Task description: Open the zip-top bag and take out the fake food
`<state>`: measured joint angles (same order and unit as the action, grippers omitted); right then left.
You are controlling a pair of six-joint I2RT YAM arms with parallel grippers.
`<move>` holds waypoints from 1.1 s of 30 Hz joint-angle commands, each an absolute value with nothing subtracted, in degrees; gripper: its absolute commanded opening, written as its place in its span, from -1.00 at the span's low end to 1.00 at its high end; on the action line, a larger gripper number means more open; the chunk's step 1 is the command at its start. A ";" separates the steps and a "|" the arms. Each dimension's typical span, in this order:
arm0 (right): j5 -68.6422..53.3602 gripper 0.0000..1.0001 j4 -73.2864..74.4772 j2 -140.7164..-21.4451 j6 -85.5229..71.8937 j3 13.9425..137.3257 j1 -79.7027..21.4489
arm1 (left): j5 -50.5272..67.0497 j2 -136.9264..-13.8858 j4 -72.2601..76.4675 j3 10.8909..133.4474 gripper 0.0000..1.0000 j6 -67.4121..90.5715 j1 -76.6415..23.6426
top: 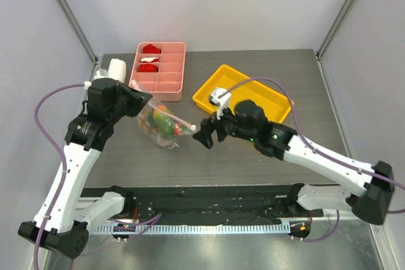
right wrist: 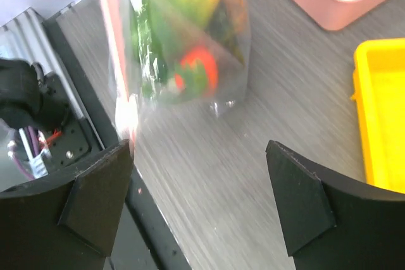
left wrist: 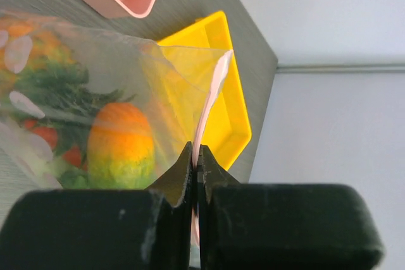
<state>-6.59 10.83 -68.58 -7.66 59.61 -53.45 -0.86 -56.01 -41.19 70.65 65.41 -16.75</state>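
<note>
The clear, floppy zip-top bag is left of centre, between my two arms. It is hitched up at its left end, and I cannot tell whether its lower edge rests on the table or hangs just above it. The fake food is all inside. I can make out an orange-green plastic mango among blurred red, green and white pieces.

The left gripper is pinched tight on the bag's pale pink zip strip, jaws fully together with the strip running up between them. The right gripper stands wide, holding nothing, just beside the bag's right end. In its wrist view the strip lies close to one finger.

I judge this to be the opening step, with one side anchored and the other not yet taken. I cannot see whether the seal is parted at all. The next move calls for the right jaws to close on the bag's right end.

Behind the bag lies a pink divided plastic tray with red-and-white pieces in its far cells. A rolled white towel is beside it, and a shallow yellow plastic tray is to the right.

The table is dark grey with a wood grain. Pale walls and metal corner posts enclose it.
</note>
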 commanded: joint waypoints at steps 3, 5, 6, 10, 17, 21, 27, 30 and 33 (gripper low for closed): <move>-7.47 0.82 -30.80 -58.27 -15.20 37.73 -53.96 | -5.62 -51.07 -39.81 68.73 -0.99 72.16 -16.61; -8.52 0.82 -34.52 -60.71 -14.86 36.92 -53.96 | -5.62 -50.71 -40.25 68.55 -1.00 72.60 -16.70; -9.40 0.82 -37.41 -61.78 -14.94 37.26 -54.05 | -5.80 -50.36 -41.12 68.64 -1.00 73.38 -16.61; -13.27 0.82 -46.13 -66.44 -16.26 36.13 -57.29 | -5.80 -49.75 -41.05 68.55 -1.00 75.06 -16.61; -8.28 0.82 -50.62 -69.70 -14.59 34.19 -63.53 | -5.19 -49.48 -40.78 68.73 -1.00 77.17 -16.61; -4.60 0.81 -47.22 -69.44 -13.63 33.05 -64.77 | -4.75 -49.57 -40.43 68.73 -0.99 78.13 -16.61; -1.16 0.78 -48.95 -69.61 -14.24 32.78 -64.78 | -2.82 -48.96 -38.50 66.27 -1.00 79.19 -16.70; -0.26 0.62 -46.77 -71.36 -13.97 35.84 -64.86 | -1.50 -48.69 -38.67 65.30 -1.00 79.37 -16.61; -1.66 0.27 -45.88 -72.95 -14.32 38.40 -64.86 | -1.41 -48.17 -38.50 64.69 -1.00 79.45 -16.61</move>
<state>-3.46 -44.10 -71.22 -14.92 33.26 -64.51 -2.92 -49.84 -42.33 64.88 78.24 -16.73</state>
